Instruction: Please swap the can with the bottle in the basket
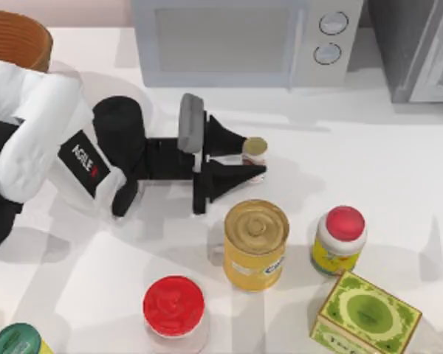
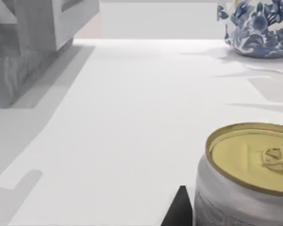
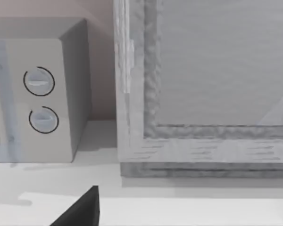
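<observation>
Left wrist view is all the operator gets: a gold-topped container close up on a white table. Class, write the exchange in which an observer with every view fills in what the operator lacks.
Operator: Is that the bottle beside me?
Observer: Yes. The bottle stands on the table at the left gripper, not in the basket.
Operator: Where is the can?
Observer: The can stands upright on the table, apart from the bottle and below it in the top view.

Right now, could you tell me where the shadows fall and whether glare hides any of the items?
Top view: soft grey shadows spread across the table to the right of the left gripper and the bottle; the can shows no glare. Left wrist view: pale shadows streak the tabletop below the blue-and-white teapot. Right wrist view: evenly lit microwave.
</observation>
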`<state>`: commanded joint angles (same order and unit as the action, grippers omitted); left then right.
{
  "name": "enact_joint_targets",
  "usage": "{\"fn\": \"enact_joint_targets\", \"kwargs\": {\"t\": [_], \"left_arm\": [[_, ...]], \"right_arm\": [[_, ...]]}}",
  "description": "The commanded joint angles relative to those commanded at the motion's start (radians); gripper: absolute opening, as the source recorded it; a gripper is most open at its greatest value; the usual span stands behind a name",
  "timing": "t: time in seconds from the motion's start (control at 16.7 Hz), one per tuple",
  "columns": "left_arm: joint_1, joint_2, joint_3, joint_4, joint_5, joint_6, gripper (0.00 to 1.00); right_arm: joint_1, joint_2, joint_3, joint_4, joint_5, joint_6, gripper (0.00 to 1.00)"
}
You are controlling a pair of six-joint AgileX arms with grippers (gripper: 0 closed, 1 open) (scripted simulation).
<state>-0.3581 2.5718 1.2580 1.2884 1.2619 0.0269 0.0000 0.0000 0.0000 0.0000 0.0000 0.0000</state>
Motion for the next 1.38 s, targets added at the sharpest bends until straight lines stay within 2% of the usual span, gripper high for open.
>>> {"fn": "enact_joint_targets", "kwargs": {"t": [0.66, 1.38], "left_arm": [[0.000, 0.000, 0.000, 0.000, 0.000, 0.000, 0.98], [0.011, -0.030, -0.014, -0.014, -0.018, 0.001, 1.00]], "right_arm": [[0.000, 0.000, 0.000, 0.000, 0.000, 0.000, 1.00], [0.000, 0.000, 0.000, 0.000, 0.000, 0.000, 1.00]]}}
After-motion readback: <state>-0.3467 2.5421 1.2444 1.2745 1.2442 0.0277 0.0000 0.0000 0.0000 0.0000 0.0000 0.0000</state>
